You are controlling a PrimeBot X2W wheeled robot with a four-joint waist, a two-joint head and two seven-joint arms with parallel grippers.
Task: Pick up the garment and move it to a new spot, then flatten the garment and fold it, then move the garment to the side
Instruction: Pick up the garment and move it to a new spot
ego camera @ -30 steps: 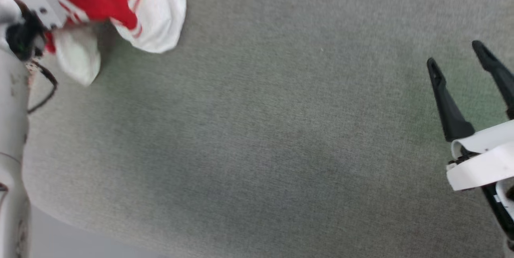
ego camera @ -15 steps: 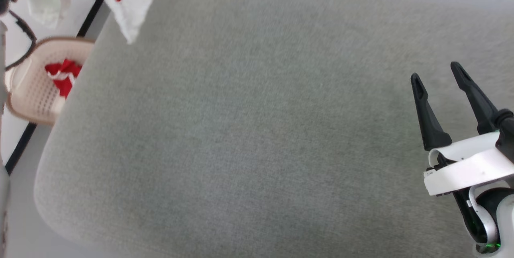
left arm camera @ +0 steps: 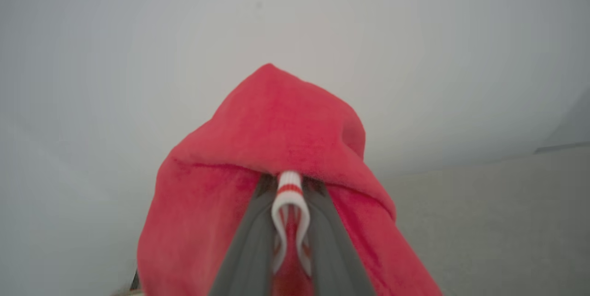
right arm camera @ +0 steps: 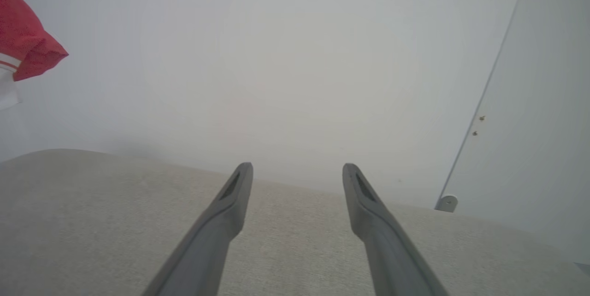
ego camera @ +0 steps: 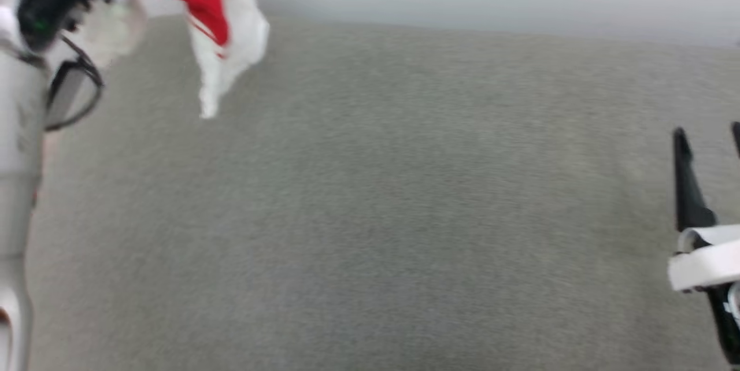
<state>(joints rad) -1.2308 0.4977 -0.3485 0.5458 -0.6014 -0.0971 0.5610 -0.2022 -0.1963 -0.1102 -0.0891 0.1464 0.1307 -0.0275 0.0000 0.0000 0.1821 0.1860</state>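
Grey cushion under garment between left fingers

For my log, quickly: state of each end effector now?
Left end effector: shut on the bright red soft fabric garment.
Right end effector: open, empty.

Left arm: pale grey forearm, upright at the head view's left edge.
Left gripper: dark grey fingers, jaws pinched nearly together on the bright red soft fabric garment with white striped trim.
Right gripper: white wrist collar, long dark fingers, jaws spread wide, empty.
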